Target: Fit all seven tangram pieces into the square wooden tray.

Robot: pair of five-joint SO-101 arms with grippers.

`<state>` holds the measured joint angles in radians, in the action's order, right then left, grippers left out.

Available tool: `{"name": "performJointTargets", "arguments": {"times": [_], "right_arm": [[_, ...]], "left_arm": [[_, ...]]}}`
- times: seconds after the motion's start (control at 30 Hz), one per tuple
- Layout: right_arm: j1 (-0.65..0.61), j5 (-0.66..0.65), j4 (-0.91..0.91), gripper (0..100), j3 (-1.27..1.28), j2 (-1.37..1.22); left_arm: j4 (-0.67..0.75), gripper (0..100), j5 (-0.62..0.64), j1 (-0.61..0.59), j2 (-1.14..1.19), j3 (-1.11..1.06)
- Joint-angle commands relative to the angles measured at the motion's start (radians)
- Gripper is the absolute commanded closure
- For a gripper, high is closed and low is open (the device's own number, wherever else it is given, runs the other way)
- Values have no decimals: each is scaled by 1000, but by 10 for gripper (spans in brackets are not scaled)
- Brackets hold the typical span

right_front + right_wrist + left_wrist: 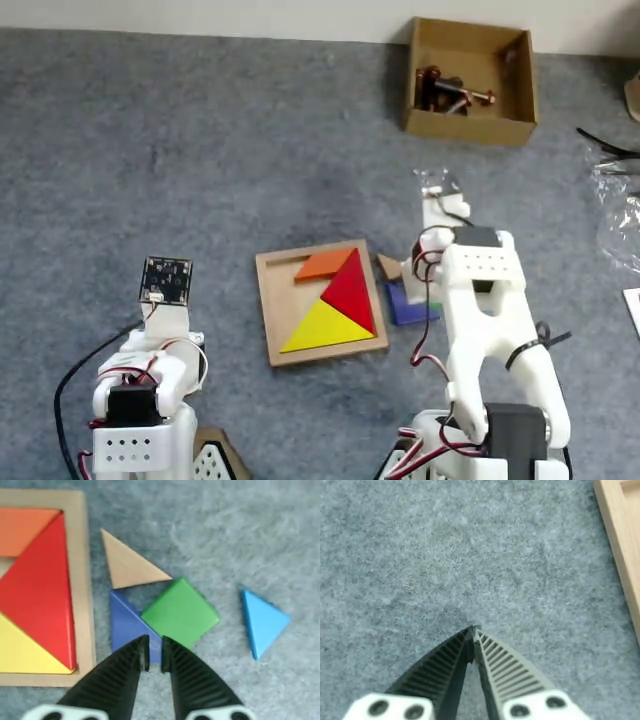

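Inside the tray (284,300) lay a parallelogram (324,264) at the far side, a large triangle (352,290) at the right and a second large triangle (322,328) at the near side. Just right of the tray lay a small triangle (129,565) and a medium triangle (125,625) touching a square (180,612). An outer triangle (262,622) lay farthest off.

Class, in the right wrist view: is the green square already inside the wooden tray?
No, the green square lies on the carpet outside the tray, against the dark blue piece.

Jaws of left arm (150,385) closed, of right arm (492,300) barely parted.

Overhead; close wrist views sharing tray (264,310)
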<state>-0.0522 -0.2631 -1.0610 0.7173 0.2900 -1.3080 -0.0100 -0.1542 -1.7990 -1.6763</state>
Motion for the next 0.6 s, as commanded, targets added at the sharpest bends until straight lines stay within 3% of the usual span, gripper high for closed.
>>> {"name": "performJointTargets", "arguments": {"times": [0.0, 0.47, 0.57], "right_arm": [[22, 55, 22, 931, -5, 50], [21, 80, 8, 931, -5, 51], [21, 80, -84, 932, -12, 93]], "left_arm": [[-5, 994, 5, -10, 2, -21], [-5, 994, 5, -10, 2, -21], [-5, 994, 5, -10, 2, -21]]}}
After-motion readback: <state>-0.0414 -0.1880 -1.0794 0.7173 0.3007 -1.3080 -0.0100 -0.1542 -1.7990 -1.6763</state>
